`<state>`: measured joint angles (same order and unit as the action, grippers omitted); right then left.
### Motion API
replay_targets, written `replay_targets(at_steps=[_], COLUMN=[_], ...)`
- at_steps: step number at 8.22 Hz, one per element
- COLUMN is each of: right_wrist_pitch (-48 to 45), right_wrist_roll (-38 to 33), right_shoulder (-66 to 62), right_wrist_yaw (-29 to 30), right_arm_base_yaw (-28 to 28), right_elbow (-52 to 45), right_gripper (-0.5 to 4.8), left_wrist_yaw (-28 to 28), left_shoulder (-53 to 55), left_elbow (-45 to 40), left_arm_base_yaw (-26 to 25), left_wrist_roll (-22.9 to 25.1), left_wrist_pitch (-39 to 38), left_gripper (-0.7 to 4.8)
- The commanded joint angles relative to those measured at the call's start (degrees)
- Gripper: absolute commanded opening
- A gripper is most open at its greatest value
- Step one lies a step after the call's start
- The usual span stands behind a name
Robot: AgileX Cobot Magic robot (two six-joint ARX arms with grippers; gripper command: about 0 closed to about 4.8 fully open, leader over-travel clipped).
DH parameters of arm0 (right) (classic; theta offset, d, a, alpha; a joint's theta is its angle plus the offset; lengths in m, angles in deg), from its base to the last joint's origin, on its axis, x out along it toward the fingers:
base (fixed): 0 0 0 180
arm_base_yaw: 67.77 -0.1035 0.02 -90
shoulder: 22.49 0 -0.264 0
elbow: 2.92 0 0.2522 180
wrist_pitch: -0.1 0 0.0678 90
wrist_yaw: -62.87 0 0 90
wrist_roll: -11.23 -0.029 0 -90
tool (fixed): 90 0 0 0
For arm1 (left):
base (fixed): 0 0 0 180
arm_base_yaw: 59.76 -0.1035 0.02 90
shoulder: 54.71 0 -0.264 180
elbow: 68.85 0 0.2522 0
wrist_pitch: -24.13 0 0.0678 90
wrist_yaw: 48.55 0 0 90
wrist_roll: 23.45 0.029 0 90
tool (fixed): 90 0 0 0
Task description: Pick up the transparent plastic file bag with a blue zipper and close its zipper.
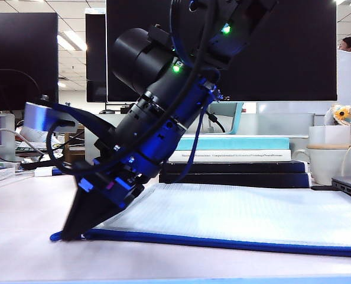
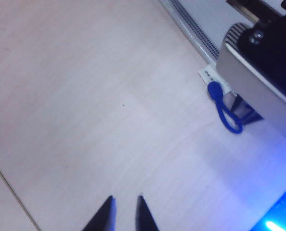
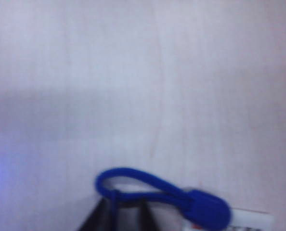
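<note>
I see the transparent plastic file bag (image 1: pixel 240 214) flat near the table's (image 1: pixel 22 236) front edge, the zipper (image 1: pixel 223 242) along that side. My right gripper (image 3: pixel 126 211) straddles its pull tab (image 3: pixel 157 195), jaws slightly apart; my left gripper (image 2: pixel 125 214) hovers nearby, narrowly parted.

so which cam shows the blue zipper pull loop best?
Right wrist view: the pull loop fills the foreground at the right pincer. Left wrist view shows it small, far from the left pincer. In the exterior view the arm hides part of it.
</note>
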<state>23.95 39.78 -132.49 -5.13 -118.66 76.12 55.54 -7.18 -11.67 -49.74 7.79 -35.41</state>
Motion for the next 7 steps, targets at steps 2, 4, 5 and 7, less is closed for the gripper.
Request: replay_targets(at_steps=[2,4,5,7], right_wrist_pitch=[17.5,24.2,27.9,34.3], right_wrist_roll=[-0.5,-0.5,-0.4,-0.5], right_shoulder=[1.6,7.5,12.0,26.7], right_wrist_yaw=[-7.0,-7.1,-6.9,2.0], right_arm_base_yaw=[0.9,2.1,2.3,2.3], right_elbow=[15.5,17.1,17.1,17.1], right_gripper=[-0.03,-0.03,-0.03,-0.03], left_wrist_yaw=[0.3,6.8,12.5,23.5], left_shoulder=[-0.1,-0.1,-0.1,-0.1], left_elbow=[0.2,0.2,0.2,0.2], left_arm_base_yaw=[0.0,0.0,0.0,0.0], left_wrist_roll=[0.4,5.3,9.2,15.7], left_wrist_pitch=[4.8,4.7,4.7,9.7], left_gripper=[3.18,3.18,3.19,3.19])
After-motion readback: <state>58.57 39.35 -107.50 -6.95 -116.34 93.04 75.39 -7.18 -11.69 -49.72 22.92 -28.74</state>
